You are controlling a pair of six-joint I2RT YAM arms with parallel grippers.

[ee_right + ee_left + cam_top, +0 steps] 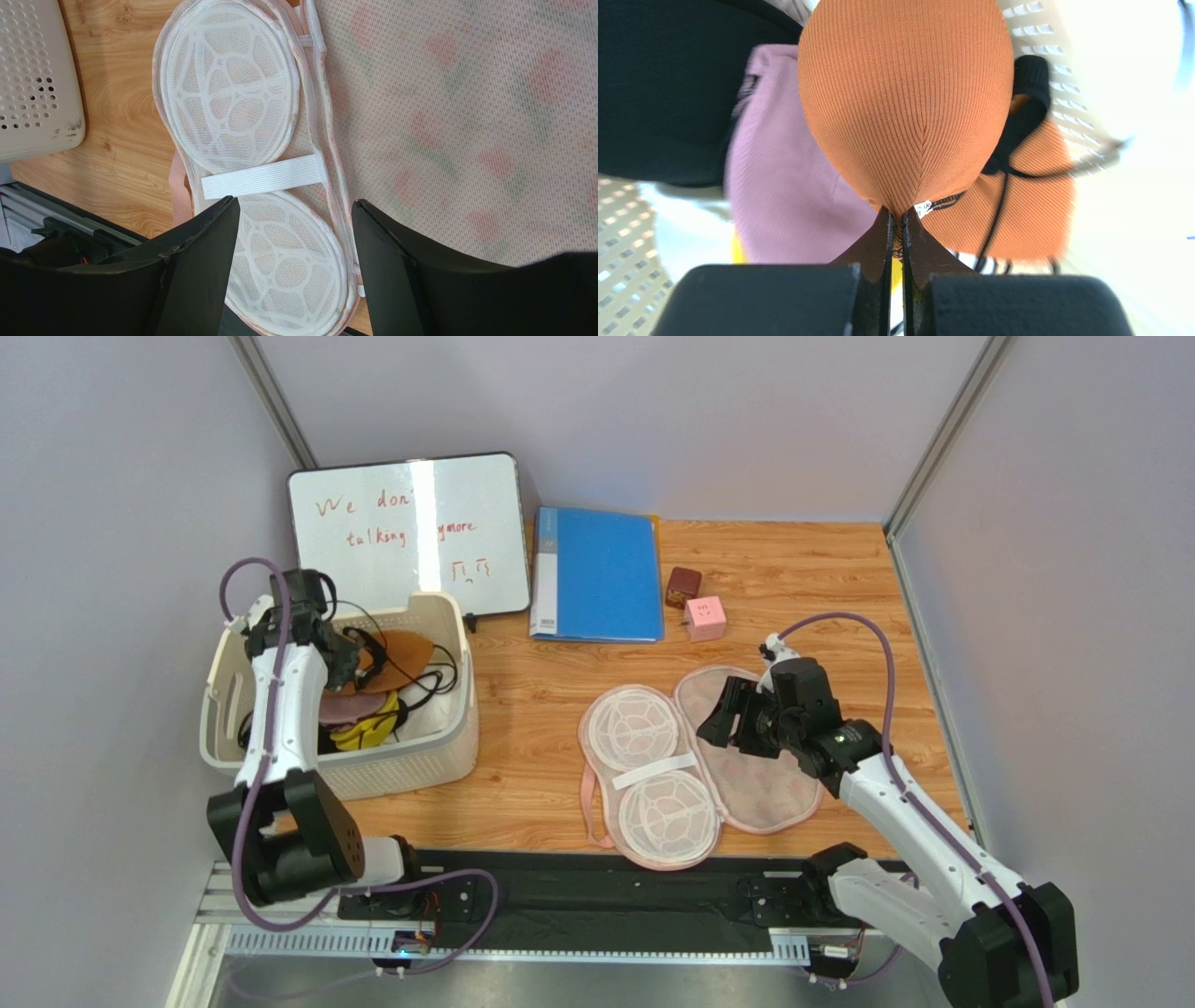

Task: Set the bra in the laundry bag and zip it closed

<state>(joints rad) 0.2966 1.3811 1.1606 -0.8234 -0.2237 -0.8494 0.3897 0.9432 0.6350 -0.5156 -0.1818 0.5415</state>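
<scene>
You have one bra [906, 105], one bag [701, 756] and one basket [421, 756]. In the top view the basket sits at 9 o'clock on the table [533, 714]. The bra is inside it, lying over three other garments: one pink [787, 196], one black [668, 91] and one yellow [368, 728]. The bag lies open and flat toward 4 o'clock, with its two halves side by side: the white mesh half at its 9 o'clock and the printed half at its 3 o'clock. There is one whiteboard [407, 532] at 11 o'clock, one blue folder [599, 574] at 12, and two small blocks at 1 o'clock, one brown [683, 585] and one pink [706, 618].

Your left jaws are pressed almost together, pinching the ribbed edge of one orange cup. The second cup shows at 4 o'clock in that wrist view, crossed by a thin black strap. Your right jaws are spread wide and grip nothing. They sit over the bag where the two halves meet, and they do not touch it.
</scene>
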